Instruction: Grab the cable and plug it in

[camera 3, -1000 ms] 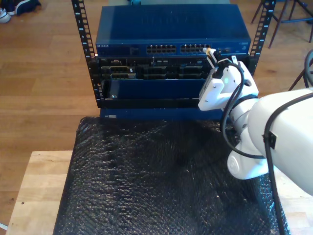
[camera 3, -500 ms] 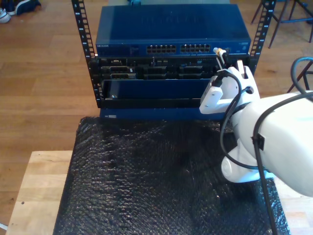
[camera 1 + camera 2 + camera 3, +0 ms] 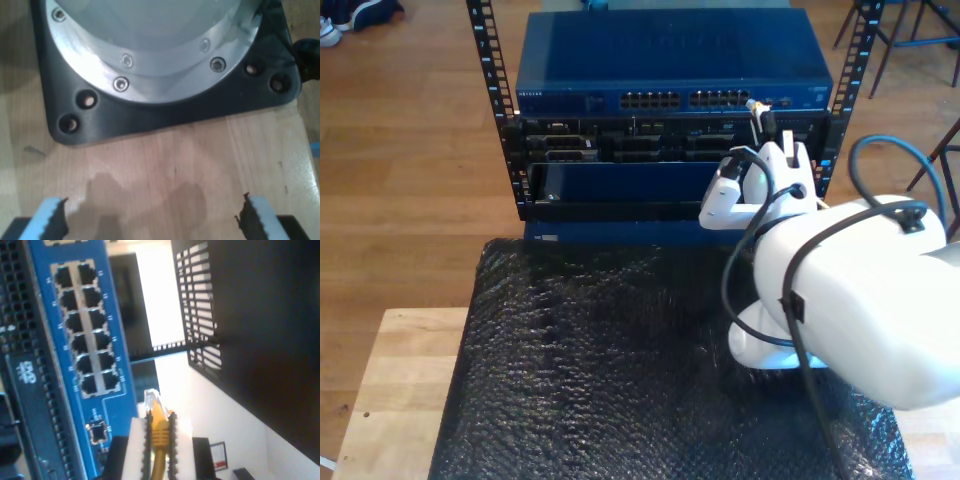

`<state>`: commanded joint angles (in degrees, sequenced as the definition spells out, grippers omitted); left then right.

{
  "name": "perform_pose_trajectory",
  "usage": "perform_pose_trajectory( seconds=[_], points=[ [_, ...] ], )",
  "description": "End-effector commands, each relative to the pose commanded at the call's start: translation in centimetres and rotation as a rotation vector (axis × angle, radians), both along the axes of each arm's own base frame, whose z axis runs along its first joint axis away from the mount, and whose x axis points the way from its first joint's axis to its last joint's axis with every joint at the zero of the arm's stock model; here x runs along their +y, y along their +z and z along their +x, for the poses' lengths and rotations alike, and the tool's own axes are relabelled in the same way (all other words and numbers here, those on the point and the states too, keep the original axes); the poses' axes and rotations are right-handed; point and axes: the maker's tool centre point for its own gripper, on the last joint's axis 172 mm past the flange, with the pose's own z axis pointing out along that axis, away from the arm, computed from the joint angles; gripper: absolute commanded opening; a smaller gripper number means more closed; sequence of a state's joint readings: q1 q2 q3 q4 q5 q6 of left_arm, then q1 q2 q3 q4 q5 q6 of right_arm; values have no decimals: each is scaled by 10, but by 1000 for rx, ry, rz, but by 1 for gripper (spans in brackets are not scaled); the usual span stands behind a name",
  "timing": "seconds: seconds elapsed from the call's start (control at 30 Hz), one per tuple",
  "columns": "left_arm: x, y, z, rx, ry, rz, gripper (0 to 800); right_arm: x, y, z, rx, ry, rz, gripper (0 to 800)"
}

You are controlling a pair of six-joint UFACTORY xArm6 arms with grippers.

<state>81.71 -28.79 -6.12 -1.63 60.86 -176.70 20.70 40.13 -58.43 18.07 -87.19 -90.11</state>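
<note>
Cable (image 3: 159,440), pale yellow with an orange-yellow boot, sits clenched between the white pads (image 3: 136,445) of my second claw (image 3: 160,447), which grasps it just behind the clear plastic plug (image 3: 151,399). The plug tip sticks out past the pads and points at the blue network switch (image 3: 75,340), hanging just off its front face, close to the last pair of ports in the block and near a small square socket (image 3: 97,431); it is not touching any port that I can tell. In the exterior view the same claw (image 3: 760,125) holds the plug up in front of the switch's (image 3: 670,60) port row, toward the end nearer the rack's upright (image 3: 848,90) at the exterior view's right, with the white arm (image 3: 840,300) reaching over the black bubble-wrap mat (image 3: 600,370).

My first claw (image 3: 150,217) is released, its blue-padded fingertips (image 3: 50,212) spread wide apart and holding nothing, hovering over a bare wooden surface (image 3: 165,160) beside a black arm base plate (image 3: 165,107).

White lettering on the switch face, including a small logo beside the ports, is too blurred to read.
</note>
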Motion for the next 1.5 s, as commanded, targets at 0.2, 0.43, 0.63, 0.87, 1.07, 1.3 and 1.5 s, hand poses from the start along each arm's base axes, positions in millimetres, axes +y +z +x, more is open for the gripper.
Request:
perform_pose_trajectory(
  seconds=[0.2, 0.43, 0.63, 0.87, 1.07, 1.3, 1.5],
  points=[
    [0, 0, 0, 0, 0, 0, 800, 5, 0, 1, -16, -42, -7, 0],
    [0, 0, 0, 0, 0, 0, 800, 5, 0, 2, -18, -69, 1, 0],
    [0, 0, 0, 0, 0, 0, 800, 0, -3, 9, -24, -117, -23, 0],
    [0, 0, 0, 0, 0, 0, 800, -2, -8, 10, -17, -134, -52, 0],
    [0, 0, 0, 0, 0, 0, 800, -4, -9, 13, -8, -141, -50, 0],
    [0, 0, 0, 0, 0, 0, 800, -1, -10, 21, 11, -134, -43, 0],
    [0, 0, 0, 0, 0, 0, 800, 2, -11, 28, 18, -133, -33, 0]
  ],
)
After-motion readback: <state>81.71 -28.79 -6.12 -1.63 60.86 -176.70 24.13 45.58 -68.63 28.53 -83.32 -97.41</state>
